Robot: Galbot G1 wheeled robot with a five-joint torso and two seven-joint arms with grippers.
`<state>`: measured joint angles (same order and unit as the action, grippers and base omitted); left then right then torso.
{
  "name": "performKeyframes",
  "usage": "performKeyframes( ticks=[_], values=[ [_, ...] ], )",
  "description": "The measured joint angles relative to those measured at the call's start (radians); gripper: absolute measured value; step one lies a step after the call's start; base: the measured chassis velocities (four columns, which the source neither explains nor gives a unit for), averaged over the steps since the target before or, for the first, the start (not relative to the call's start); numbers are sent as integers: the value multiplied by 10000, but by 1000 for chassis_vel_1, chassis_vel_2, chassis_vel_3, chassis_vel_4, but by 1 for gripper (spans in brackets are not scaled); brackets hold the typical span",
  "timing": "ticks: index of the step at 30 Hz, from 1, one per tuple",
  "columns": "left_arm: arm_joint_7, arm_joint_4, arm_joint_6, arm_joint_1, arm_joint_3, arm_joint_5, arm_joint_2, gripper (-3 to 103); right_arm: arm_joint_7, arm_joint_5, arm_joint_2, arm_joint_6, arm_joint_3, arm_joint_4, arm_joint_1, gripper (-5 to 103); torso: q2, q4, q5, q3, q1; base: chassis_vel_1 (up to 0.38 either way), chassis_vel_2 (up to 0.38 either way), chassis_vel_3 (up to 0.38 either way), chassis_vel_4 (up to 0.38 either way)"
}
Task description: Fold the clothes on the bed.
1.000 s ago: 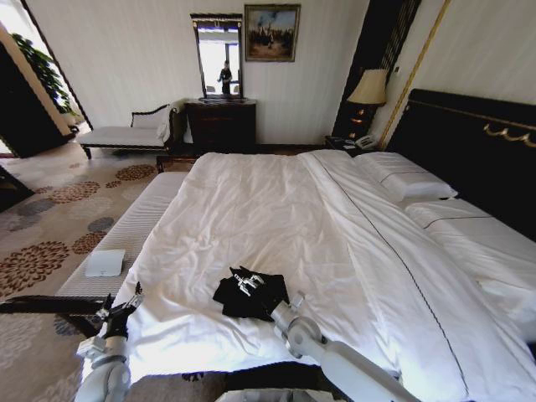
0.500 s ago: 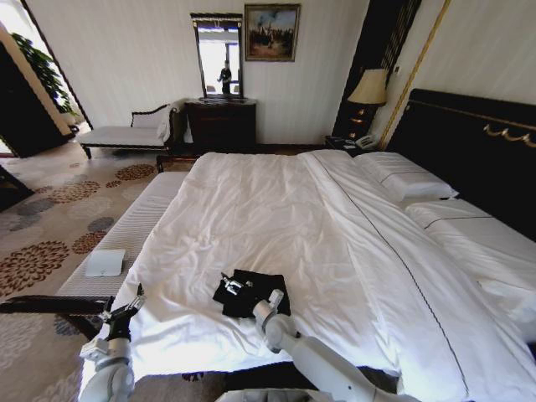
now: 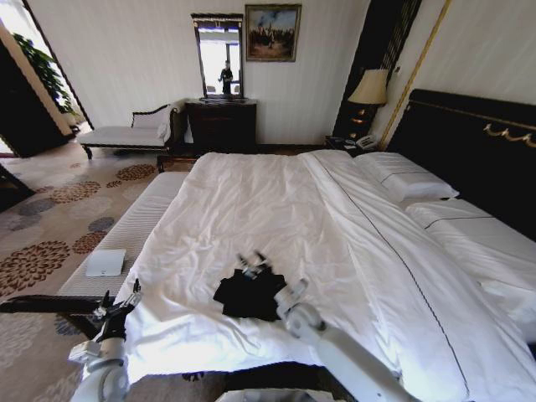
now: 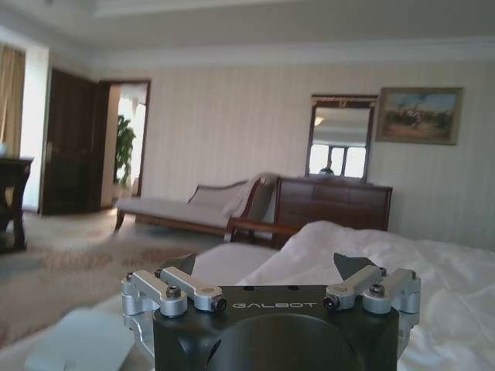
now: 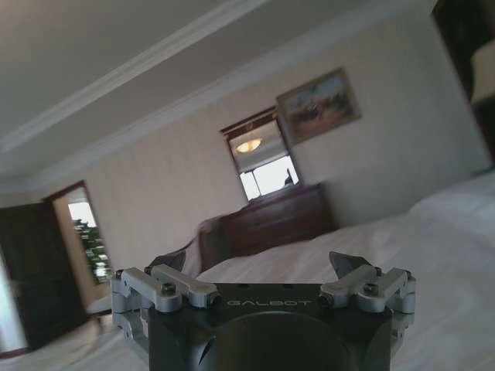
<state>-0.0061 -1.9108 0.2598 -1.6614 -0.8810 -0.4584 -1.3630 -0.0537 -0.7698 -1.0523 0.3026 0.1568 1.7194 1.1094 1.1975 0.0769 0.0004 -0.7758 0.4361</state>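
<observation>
White duvet covers the bed before me; my left claw hangs at its near left corner, fingers spread, empty; my right claw hovers just over the folded black T-shirt near the side edge, fingers apart, holding nothing; pillows lie far right.

right tool lifted off black T-shirt, fingers spread
</observation>
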Motion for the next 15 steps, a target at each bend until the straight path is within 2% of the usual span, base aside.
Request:
performKeyframes(
  ticks=[1,2,3,4,5,6,7,10,11,13,15],
  values=[
    [5,-63,605,167,149,622,-50,100,-70,1166,38,71,1375,306,793,100,0,3,0,0,0,0,0,0,0],
    [5,-63,605,167,149,622,-50,100,-70,1166,38,71,1375,306,793,100,0,3,0,0,0,0,0,0,0],
    [44,-104,791,229,217,817,-72,100,-85,1505,2,64,1905,482,1157,100,0,1,0,1,0,0,0,0,0],
    [209,-322,1129,329,479,1072,-121,100,-102,2204,-245,3,3200,967,2194,100,1,9,-3,1,0,0,0,0,0],
    [269,-447,1150,337,609,1093,-138,100,-109,2504,-468,-40,3777,1198,2680,100,0,10,-2,1,0,0,0,0,0],
    [269,-447,1150,337,609,1093,-138,100,-109,2504,-468,-40,3777,1198,2680,100,0,10,-2,1,0,0,0,0,0],
    [358,-682,1102,317,841,1116,-178,100,-125,2898,-914,-74,4519,1544,3359,100,1,10,-2,2,-1,0,0,0,0],
    [415,-1508,581,-53,1450,1036,-320,100,-270,3616,-1955,3,5673,2316,4632,100,0,10,-2,2,-2,0,0,0,0],
    [415,-1508,581,-53,1450,1036,-320,100,-270,3616,-1955,3,5673,2316,4632,100,0,10,-2,2,-2,0,0,0,0],
    [217,-2363,-45,-657,1704,1027,-495,100,-449,4142,-2457,25,6021,2998,5282,100,1,4,-3,2,-2,0,0,0,0],
    [-433,-3327,-993,-1173,1907,1173,-486,100,-706,4725,-2791,-106,6335,3738,5887,100,1,-7,-2,2,-2,0,0,0,0]
  ],
)
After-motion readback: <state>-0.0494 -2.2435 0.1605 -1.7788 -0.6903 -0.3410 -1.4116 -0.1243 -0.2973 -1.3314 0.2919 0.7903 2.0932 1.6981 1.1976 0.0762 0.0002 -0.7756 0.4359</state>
